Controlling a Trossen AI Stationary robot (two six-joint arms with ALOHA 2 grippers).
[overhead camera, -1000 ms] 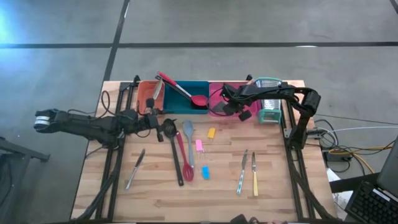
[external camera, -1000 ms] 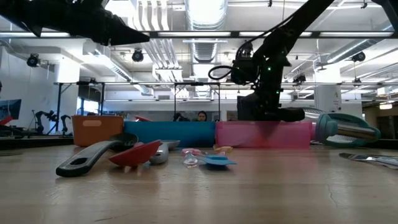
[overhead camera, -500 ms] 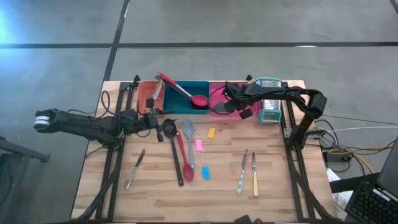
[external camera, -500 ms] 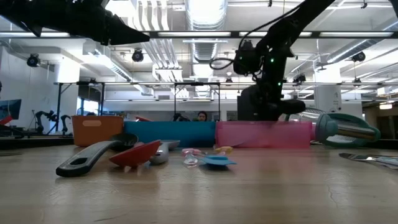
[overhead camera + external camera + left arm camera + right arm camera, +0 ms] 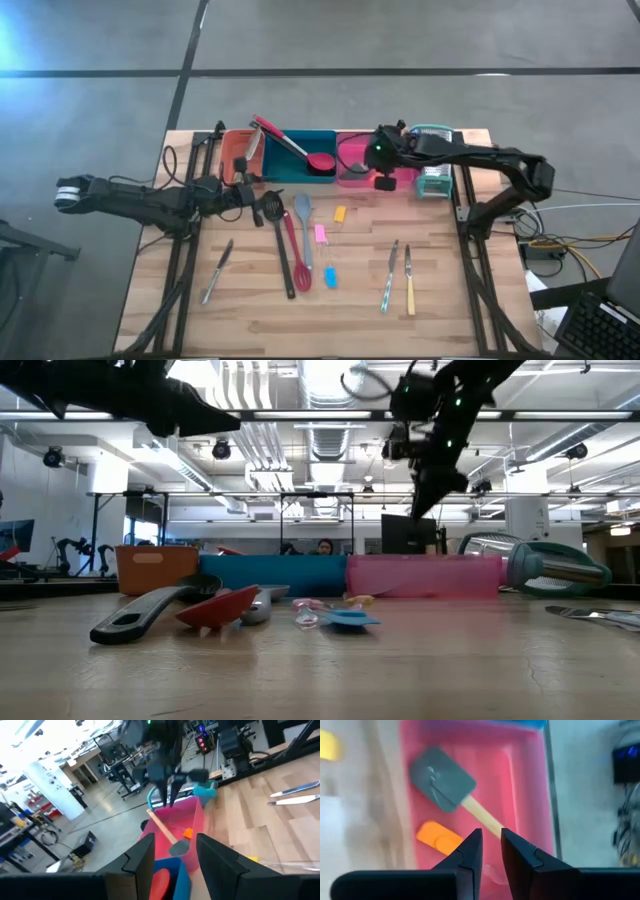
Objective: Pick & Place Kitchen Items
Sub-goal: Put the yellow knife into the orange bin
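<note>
We are observing the right gripper [image 5: 381, 166] hanging above the pink tray [image 5: 352, 150] at the far side of the table [image 5: 450, 290]. In the right wrist view its two dark fingers [image 5: 470, 855] are standing close together with only a narrow gap, and nothing is sitting between them. In the low view the right gripper [image 5: 428, 468] is clear of the tray, high above its rim.

Inside the pink tray [image 5: 530, 785] we are seeing a grey spatula with a wooden handle [image 5: 442, 782] lying diagonally, and an orange tool [image 5: 437, 837] beside it.

The left gripper [image 5: 243, 195] is waiting over the left part of the table, near the orange tray [image 5: 233, 150]. In the left wrist view its fingers [image 5: 140, 862] are standing apart with a moderate gap, empty.

A red spoon [image 5: 295, 147] is resting across the teal tray [image 5: 300, 140], its bowl inside. A metal utensil is leaning in the orange tray.

We are finding these items on the bare table: a black slotted spoon [image 5: 277, 240], a red spatula [image 5: 296, 255], a blue-grey spoon [image 5: 303, 225], a small yellow tool [image 5: 340, 213], a small pink tool [image 5: 320, 233], a small blue tool [image 5: 330, 277], a knife [image 5: 217, 270] on the left, and two knives [image 5: 398, 275] on the right, lying side by side. The box grater [image 5: 433, 170] is lying just beside the pink tray.
</note>
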